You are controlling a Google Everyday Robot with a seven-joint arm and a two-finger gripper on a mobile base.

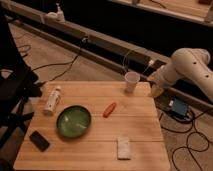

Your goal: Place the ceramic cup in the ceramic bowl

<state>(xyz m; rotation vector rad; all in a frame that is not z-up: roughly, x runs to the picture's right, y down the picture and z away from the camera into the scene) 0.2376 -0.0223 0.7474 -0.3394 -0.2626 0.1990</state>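
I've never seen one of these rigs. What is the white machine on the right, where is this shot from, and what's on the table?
There is one picture, looking down on a wooden table. The white machine at the right is a robot arm. Its pincer hangs just off the table's right edge, open and holding nothing. On the table are a small white ceramic cup near the back edge, an empty green ceramic bowl, a white bottle, a black phone, a small orange-red item and a pale rectangular block. The cup is apart from the pincer.
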